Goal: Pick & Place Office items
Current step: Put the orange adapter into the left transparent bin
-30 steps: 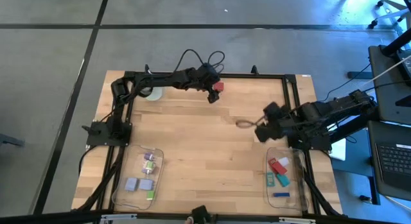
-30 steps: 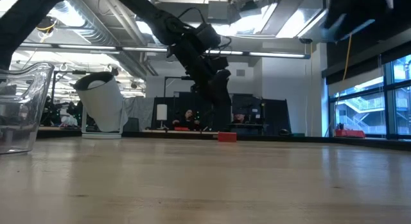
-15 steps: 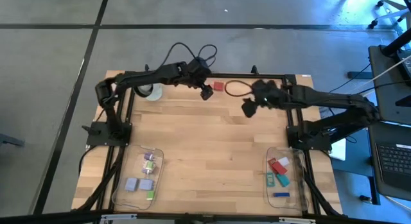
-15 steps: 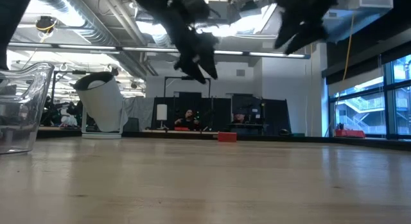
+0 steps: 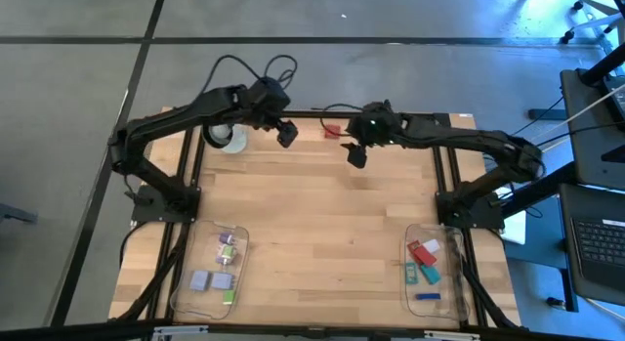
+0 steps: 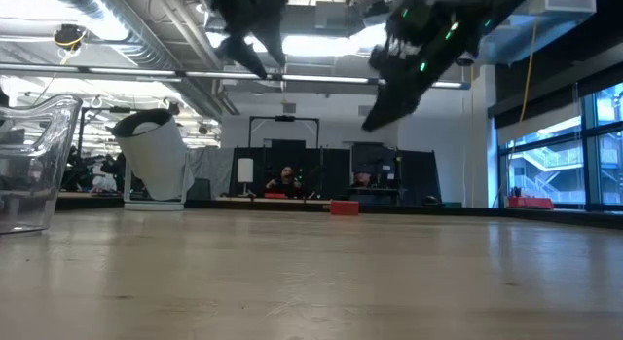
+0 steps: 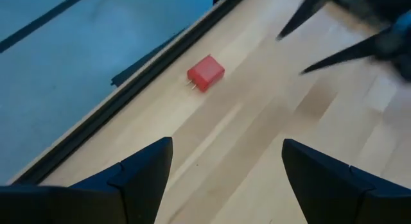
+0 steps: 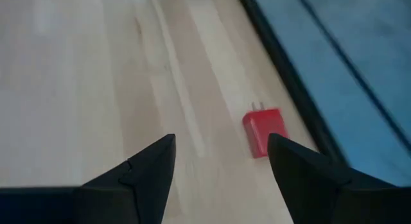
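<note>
Wooden table (image 5: 312,214) first, the biggest thing in play, and everything I placed by one landmark: the red block (image 5: 332,132) lying flat on the boards near the table's far black rail. Two clear trays came next in size, both well away from that block at the near edge: the left tray (image 5: 186,287) with lavender and green pieces, the right tray (image 5: 451,282) with red and teal ones. A white round object (image 5: 230,140) sat along the far rail, off to the block's left.

My left gripper (image 5: 287,135) hung above the boards just left of the block, fingers spread wide, nothing between them. My right gripper (image 5: 355,153) hovered near the block on its other side, a little toward the near edge, jaws parted and empty too.

Smallest of all, the block itself (image 8: 263,132): a squat hard-looking cube with two tiny prongs at one end. I judged it light, stiff, probably smooth plastic, so likely to skid or twist if pinched off-centre. I reckoned the grip belonged across its two flat side faces, mid-body, clear of the prongs. The rail beside it left some room for a finger on that side.
</note>
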You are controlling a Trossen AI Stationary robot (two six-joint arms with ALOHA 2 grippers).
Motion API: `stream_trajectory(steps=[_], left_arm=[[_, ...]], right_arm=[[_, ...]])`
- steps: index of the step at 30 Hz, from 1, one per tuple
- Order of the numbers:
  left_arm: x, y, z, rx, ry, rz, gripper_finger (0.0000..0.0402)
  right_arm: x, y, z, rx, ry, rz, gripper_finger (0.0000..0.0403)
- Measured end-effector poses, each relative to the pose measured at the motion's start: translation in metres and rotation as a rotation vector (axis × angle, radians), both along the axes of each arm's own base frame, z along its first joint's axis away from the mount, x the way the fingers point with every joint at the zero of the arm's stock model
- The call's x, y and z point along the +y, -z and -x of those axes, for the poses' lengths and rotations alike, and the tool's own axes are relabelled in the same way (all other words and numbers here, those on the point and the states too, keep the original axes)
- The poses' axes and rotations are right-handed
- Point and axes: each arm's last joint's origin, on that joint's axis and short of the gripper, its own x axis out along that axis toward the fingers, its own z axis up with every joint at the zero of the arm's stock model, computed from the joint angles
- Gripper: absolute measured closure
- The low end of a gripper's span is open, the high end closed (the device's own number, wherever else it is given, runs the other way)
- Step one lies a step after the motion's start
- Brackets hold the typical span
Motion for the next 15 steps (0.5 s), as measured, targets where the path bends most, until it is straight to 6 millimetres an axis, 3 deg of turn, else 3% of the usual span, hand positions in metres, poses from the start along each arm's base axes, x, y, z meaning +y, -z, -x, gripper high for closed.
stream_trajectory(steps=[7,15], left_arm=[[-0.012,-0.016,0.012,-0.036,-0.051,-0.058,0.0112],[-0.009,-0.017,0.014,-0.004,-0.109,-0.127,0.0112]], right_arm=[[-0.043,0.049,-0.010,0.029,0.006,-0.109,0.0118],[-0.072,0.072,-0.017,-0.036,-0.060,-0.041,0.0070]])
